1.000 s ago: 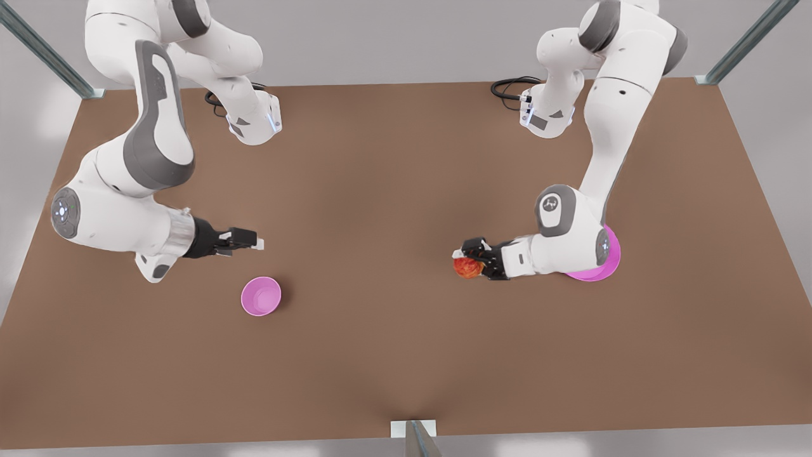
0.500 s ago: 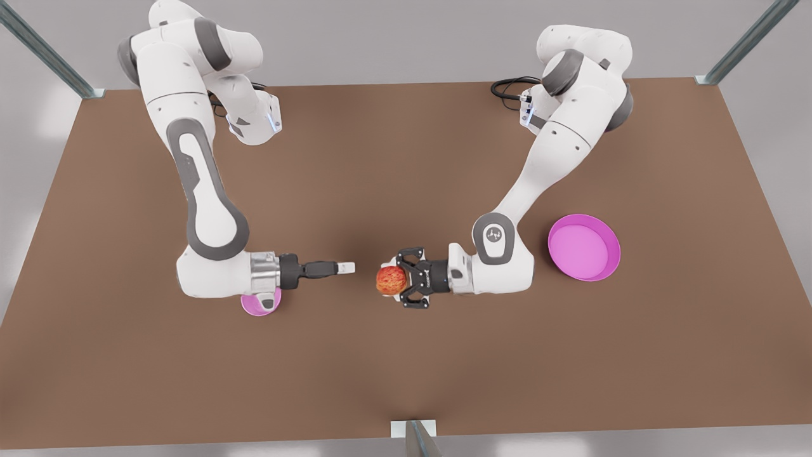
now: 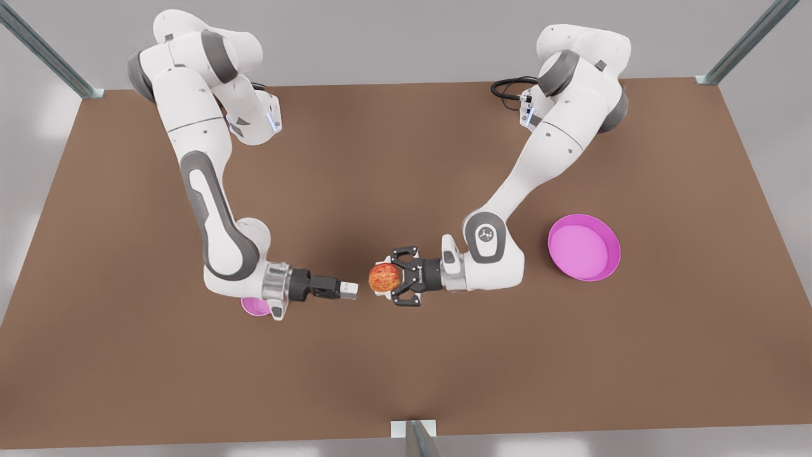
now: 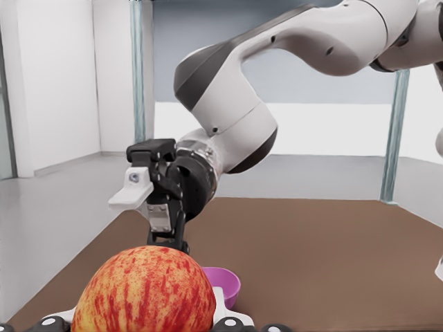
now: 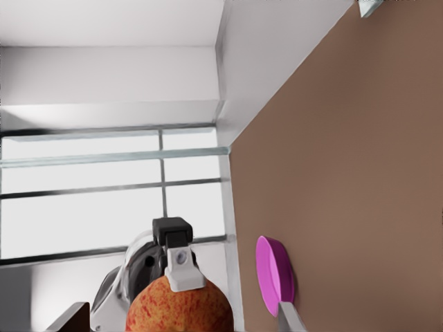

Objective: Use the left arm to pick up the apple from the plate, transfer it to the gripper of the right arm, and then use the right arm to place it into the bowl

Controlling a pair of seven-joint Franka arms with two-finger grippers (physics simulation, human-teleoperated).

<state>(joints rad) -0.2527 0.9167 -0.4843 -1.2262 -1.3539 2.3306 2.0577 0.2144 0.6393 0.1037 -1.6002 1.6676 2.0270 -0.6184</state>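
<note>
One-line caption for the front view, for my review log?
Handover pending: left gripper holds the apple mid-table, facing the right gripper just short of it; bowl under right arm, plate empty.

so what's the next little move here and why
Probably ease the right hand forward, fingers open, around the apple. The left hand holds the apple out toward it above the table, and a short gap separates them, so no handover grip exists yet.
</note>
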